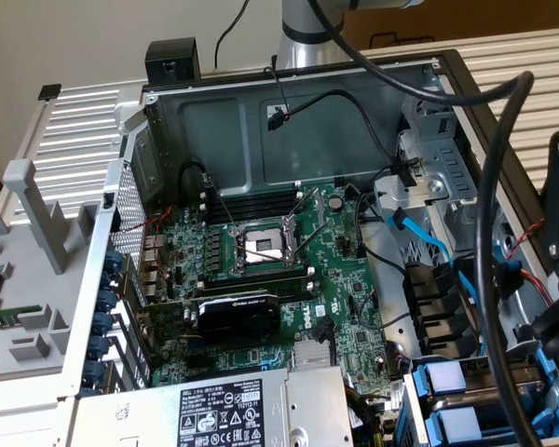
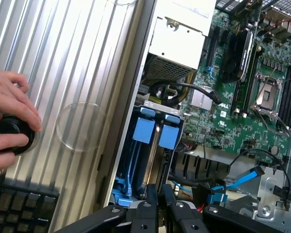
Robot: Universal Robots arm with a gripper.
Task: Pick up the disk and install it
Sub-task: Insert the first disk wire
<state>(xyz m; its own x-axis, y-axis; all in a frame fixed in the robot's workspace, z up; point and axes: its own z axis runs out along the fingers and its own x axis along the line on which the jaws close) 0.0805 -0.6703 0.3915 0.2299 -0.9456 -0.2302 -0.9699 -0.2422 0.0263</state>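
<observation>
Gripper status: I read the two black fingers as drawn nearly together, with a thin slot left between them and nothing that I can make out inside it. Whether the tips touch anything I cannot tell

Disk position: it stands on edge in the drive bay, directly ahead of the fingertips, between them and the power supply. I identify it by its blue carrier. A second blue carrier sits just beside it, and I cannot tell which of the two the task means

Long axis: both carriers run away from the fingertips, and I judge their long edges to be roughly in line with the slot between the fingers

Exterior view: the bay occupies the corner of the case just to the exterior view's right of the power supply

Surroundings: the motherboard lies beyond the bay. Outside the case, well apart from the gripper, a person's hand rests on a black knob on the ridged panel, near a keyboard
</observation>
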